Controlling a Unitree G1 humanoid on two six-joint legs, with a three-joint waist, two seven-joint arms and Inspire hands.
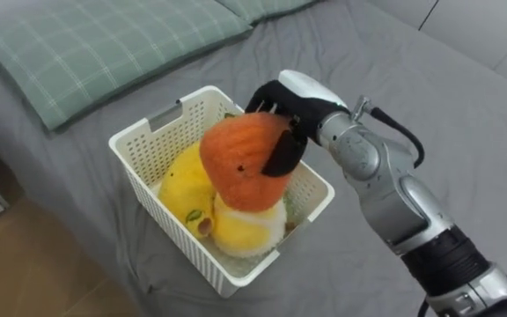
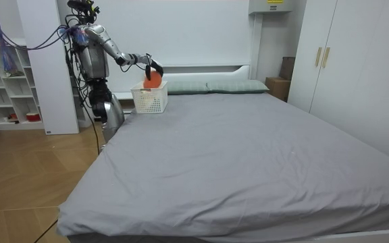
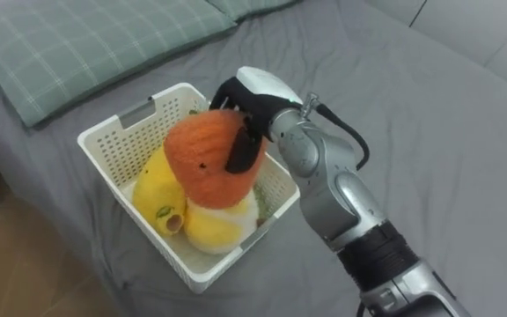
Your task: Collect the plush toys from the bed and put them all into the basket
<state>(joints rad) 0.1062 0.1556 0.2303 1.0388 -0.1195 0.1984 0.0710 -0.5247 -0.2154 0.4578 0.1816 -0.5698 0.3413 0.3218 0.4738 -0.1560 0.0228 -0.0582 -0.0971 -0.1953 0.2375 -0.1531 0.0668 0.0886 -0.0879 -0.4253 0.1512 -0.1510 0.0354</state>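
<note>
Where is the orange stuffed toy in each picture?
Left eye view: the orange plush toy is in the middle, gripped by the right hand over the white basket.
Right eye view: the toy is a little left of the middle, over the same basket.
Room view: it is a small orange spot at the upper left, atop the basket on the bed.
Shared landmark: the white basket.
</note>
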